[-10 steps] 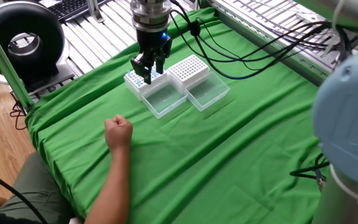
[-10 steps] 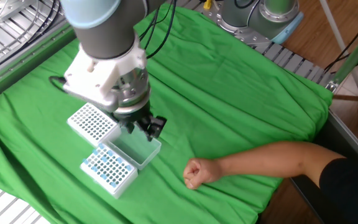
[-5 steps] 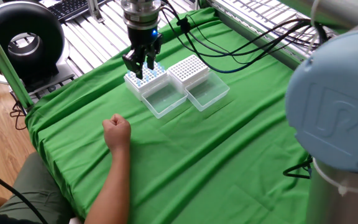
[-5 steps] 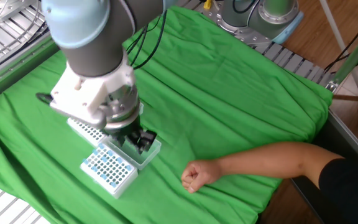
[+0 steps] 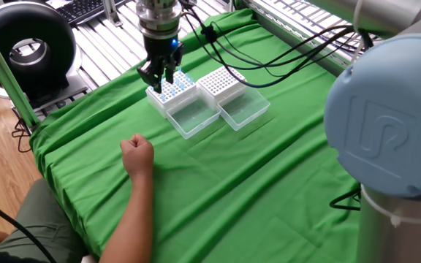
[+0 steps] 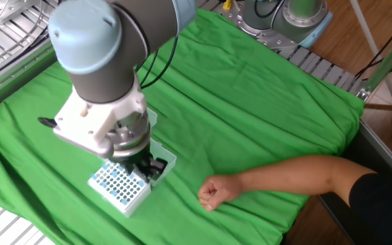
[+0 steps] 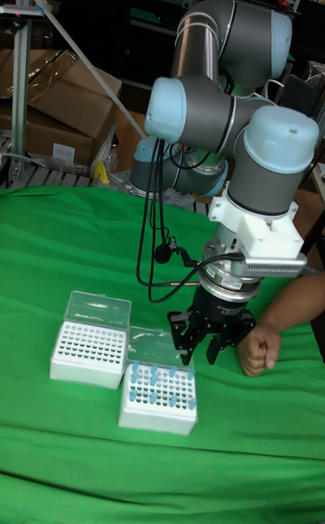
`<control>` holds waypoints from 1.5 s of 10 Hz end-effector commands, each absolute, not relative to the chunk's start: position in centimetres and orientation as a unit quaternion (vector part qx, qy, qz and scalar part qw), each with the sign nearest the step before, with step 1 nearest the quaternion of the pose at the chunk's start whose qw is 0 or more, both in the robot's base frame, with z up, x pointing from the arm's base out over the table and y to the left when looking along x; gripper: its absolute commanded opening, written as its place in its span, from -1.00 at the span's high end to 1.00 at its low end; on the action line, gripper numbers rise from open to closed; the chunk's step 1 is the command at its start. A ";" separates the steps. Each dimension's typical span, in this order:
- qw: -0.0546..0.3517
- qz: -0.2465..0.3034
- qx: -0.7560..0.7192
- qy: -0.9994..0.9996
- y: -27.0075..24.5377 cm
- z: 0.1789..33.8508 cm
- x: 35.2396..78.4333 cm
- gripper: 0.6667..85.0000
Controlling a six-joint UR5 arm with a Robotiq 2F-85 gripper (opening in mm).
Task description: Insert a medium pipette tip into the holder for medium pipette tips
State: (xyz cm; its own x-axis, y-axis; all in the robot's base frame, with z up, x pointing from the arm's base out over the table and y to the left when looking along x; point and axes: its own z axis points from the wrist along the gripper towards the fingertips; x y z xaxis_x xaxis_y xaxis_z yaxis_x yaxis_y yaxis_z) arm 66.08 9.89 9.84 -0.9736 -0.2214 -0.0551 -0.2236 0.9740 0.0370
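The gripper (image 5: 158,73) has been shifted off the open clear lid (image 5: 193,115) and is now held just above the holder for medium pipette tips (image 5: 171,91), the rack with blue-topped tips, beside the empty-looking white rack (image 5: 221,82). The fingers look about half open, and no tip is pinched. Judged from this, the gripper is empty and insertion is not yet done; a person's fist (image 5: 138,154) rests well clear of the holder.
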 end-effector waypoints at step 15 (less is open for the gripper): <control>0.053 0.014 -0.096 0.994 10.2 6.3 66.0 0.24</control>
State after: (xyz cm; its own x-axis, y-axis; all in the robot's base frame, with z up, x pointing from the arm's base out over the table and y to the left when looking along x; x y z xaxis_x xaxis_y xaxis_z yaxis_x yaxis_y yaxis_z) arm 66.29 9.92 6.55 -0.9727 -0.2061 -0.1068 -0.2078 0.9782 0.0043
